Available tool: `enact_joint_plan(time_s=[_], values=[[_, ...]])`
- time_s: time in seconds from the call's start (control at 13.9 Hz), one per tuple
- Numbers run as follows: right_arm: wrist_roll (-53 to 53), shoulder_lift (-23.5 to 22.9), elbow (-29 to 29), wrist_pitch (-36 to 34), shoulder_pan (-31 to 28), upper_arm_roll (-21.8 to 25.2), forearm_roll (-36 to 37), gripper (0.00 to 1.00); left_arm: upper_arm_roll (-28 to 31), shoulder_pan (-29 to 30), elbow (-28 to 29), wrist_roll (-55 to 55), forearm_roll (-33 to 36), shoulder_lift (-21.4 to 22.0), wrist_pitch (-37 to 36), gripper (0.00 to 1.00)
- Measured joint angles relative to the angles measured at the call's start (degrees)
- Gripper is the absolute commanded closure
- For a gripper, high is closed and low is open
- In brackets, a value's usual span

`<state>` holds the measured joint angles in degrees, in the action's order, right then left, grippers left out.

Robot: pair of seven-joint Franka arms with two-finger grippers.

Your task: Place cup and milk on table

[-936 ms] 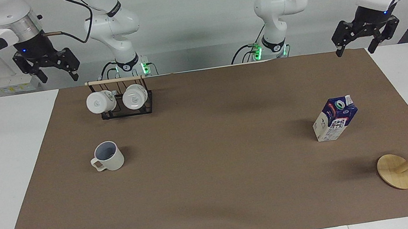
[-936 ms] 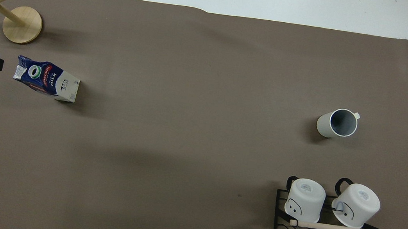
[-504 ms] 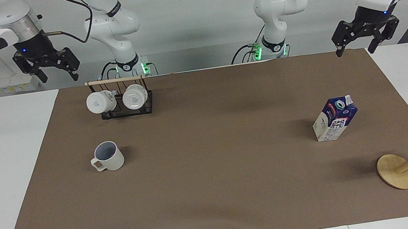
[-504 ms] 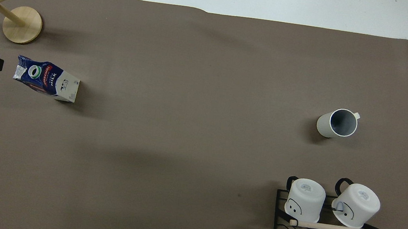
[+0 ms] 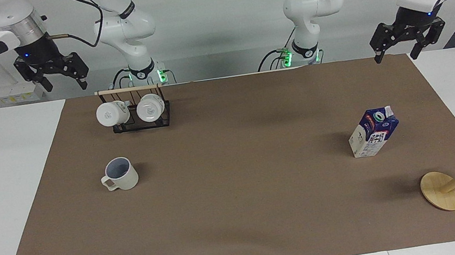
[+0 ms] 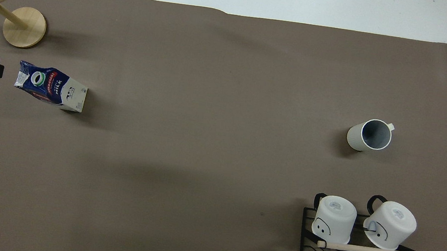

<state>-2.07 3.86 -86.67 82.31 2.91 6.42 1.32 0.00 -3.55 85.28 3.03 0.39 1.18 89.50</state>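
We start nearest the robots: the right gripper (image 5: 54, 75) hangs with jaws spread and empty, high over the table's white edge beside the black wire rack (image 5: 142, 119). The left gripper (image 5: 408, 40) hangs likewise over the mat's corner, jaws apart, empty. Both arms wait. Farther out, the cream-beige mug with a loop handle (image 5: 120, 174) stands upright on the brown mat of the white table (image 5: 240, 214), and the blue-and-white gable-top milk carton (image 5: 373, 132) too. We'd watch that carton: tall and narrow, a bump tips it.

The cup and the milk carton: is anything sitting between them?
Nothing: only bare brown mat lies between the cup and the milk carton, clearest in the overhead view.
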Motion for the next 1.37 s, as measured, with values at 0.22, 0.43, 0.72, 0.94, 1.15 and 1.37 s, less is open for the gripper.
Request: enact_joint_plan(time_s=[0.22, 0.43, 0.72, 0.94, 1.15, 1.37], values=[[0.00, 0.01, 0.00, -0.06, -0.05, 0.07, 0.00, 0.00, -0.13, 0.00, 0.00, 0.00, -0.02, 0.01, -0.02, 0.00], [0.00, 0.01, -0.01, -0.23, -0.03, 0.01, 0.21, 0.00, -0.13, 0.00, 0.00, 0.00, -0.02, 0.01, -0.06, 0.00], [0.00, 0.01, -0.02, -0.85, -0.02, -0.02, 0.45, 0.00, -0.09, 0.00, 0.00, 0.00, -0.03, 0.03, -0.10, 0.00], [0.00, 0.23, -0.19, -1.43, -0.16, 0.21, 0.43, 0.00, 0.08, 0.00, 0.00, 0.00, -0.03, 0.04, -0.15, 0.00], [0.00, 0.64, -0.50, -1.72, -0.26, 0.38, 0.36, 0.00, 0.08, 0.00, 0.00, 0.00, -0.03, 0.04, -0.25, 0.00], [0.00, 0.83, -0.63, -2.36, -0.27, 0.67, 0.33, 0.00, 0.06, 0.00, 0.00, 0.00, -0.03, 0.04, -0.37, 0.00]])
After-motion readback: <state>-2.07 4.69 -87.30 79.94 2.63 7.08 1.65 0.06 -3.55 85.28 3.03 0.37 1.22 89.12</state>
